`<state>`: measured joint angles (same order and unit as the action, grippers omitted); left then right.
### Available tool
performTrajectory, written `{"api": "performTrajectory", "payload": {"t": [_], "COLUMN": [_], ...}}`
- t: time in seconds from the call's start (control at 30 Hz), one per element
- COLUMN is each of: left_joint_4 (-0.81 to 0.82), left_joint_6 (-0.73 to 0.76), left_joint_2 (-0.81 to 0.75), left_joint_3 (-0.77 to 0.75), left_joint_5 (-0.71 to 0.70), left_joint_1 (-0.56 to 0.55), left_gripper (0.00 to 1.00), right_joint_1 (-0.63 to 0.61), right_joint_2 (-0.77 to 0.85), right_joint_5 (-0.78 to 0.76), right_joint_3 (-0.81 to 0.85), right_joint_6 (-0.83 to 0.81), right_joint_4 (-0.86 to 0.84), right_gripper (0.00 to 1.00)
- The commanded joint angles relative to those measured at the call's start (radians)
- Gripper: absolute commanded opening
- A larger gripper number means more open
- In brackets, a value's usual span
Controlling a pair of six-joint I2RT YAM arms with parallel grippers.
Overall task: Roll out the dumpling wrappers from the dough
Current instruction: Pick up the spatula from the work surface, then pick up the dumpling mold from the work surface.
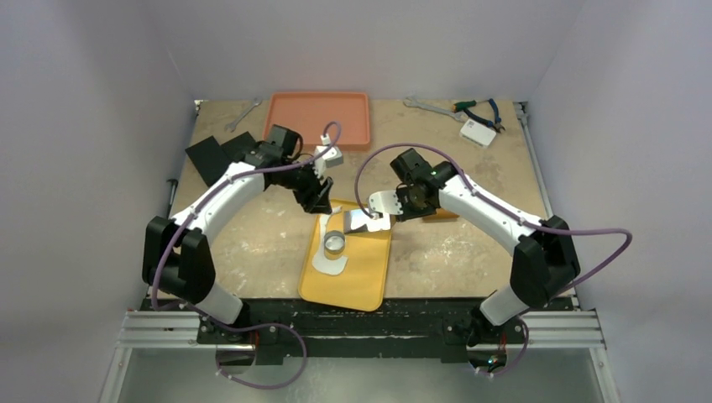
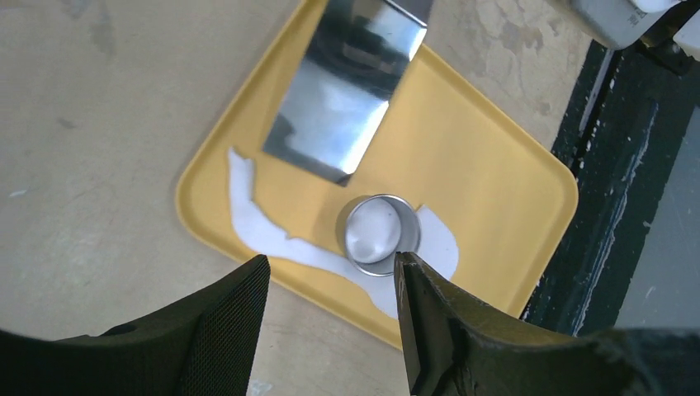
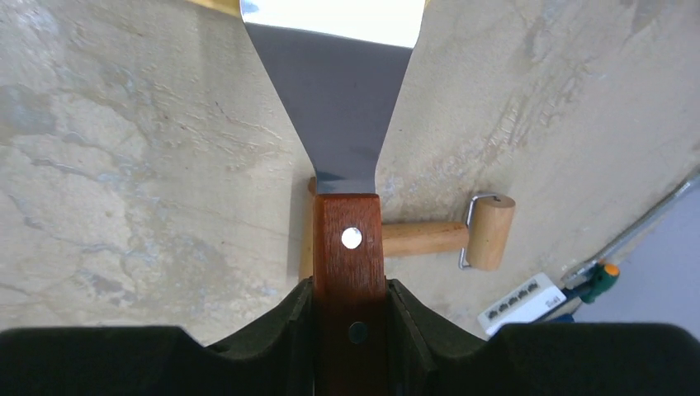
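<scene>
Worn desk [image 1: 252,235] carries tray [image 2: 495,165]; wrapper [image 2: 376,229] sits inside cutter [image 2: 363,266], we judge it soft, sticky, tearable: slide spatula [image 3: 347,91] beneath. Right hand [image 3: 350,322] clamps spatula, left hand [image 2: 330,272] gapes empty.

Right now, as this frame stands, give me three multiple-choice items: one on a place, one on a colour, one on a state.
1. Where does the ring cutter stand?
A) in the far tray
B) on the dough scrap in the yellow tray
C) on the blade of the spatula

2. What colour is the far tray?
A) blue
B) orange
C) green

3. What do the right fingers hold?
A) nothing
B) the ring cutter
C) the spatula

Answers:
1 B: white dough shows around and inside the ring.
2 B: the top view shows it plainly orange.
3 C: in the right wrist view they clamp the spatula's wooden handle.
</scene>
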<state>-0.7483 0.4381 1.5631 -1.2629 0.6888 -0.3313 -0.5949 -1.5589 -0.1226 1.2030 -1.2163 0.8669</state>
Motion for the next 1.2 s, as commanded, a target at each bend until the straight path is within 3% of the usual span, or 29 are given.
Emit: {"api": "performTrajectory", "payload": {"t": [0.0,0.37,0.6,0.9,1.17], "left_joint_4": [0.066,0.207,0.133,0.208,0.177], "left_joint_6": [0.033,0.095,0.184,0.177,0.213], "left_joint_2": [-0.049,0.031,0.11,0.153,0.171], "left_joint_3": [0.05,0.139,0.124,0.151,0.165], "left_joint_5": [-0.031,-0.285,-0.281,-0.368,-0.384], "left_joint_1": [-0.089,-0.231,-0.291,-0.316,-0.318], "left_gripper": [0.57,0.57,0.55,0.46,0.43], "right_joint_1": [-0.049,-0.052,-0.052,-0.052,-0.052], "right_joint_2": [0.076,0.256,0.291,0.343,0.377], "right_joint_5": [-0.048,-0.057,-0.057,-0.04,-0.033], "right_joint_3": [0.085,-0.08,-0.14,-0.175,-0.198], "right_joint_6": [0.147,0.311,0.368,0.371,0.365], "right_joint_4": [0.104,0.085,0.047,0.005,-0.01], "right_gripper": [0.0,0.0,0.0,0.0,0.0]}}
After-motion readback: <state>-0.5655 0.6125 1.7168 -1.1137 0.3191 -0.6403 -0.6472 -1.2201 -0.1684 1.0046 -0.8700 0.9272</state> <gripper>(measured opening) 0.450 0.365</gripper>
